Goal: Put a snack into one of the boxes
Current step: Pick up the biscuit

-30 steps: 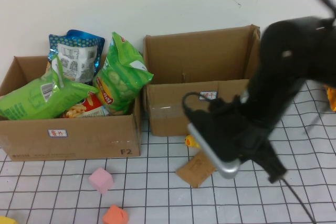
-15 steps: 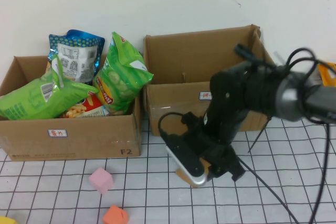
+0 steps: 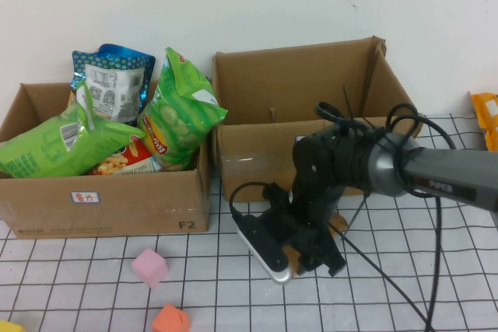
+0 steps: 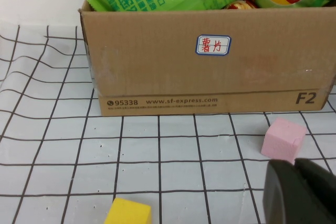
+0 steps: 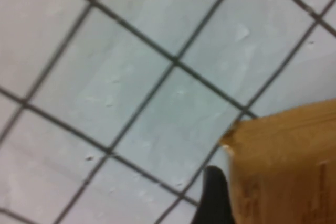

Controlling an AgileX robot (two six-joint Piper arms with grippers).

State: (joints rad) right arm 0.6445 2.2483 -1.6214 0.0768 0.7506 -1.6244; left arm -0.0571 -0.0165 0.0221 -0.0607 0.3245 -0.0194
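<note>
A flat brown snack packet point(image 5: 283, 166) lies on the gridded table in front of the right cardboard box point(image 3: 299, 106); in the high view only its edges point(image 3: 338, 221) show under my right arm. My right gripper point(image 3: 310, 248) is down over the packet. One black finger point(image 5: 212, 198) stands right beside the packet's edge, and the other finger is out of view. My left gripper point(image 4: 295, 163) is shut and empty, well above the table just short of a pink cube point(image 4: 283, 139). The left box point(image 3: 109, 200) holds several chip bags.
A pink cube point(image 3: 149, 267) and an orange cube point(image 3: 171, 319) lie in front of the left box. A yellow cube point(image 4: 128, 212) lies near the front edge. An orange packet point(image 3: 486, 118) sits at the far right. The right box looks empty.
My right arm has swung down and towards the left, from above the right box's front to low over the brown packet, now covering most of it.
</note>
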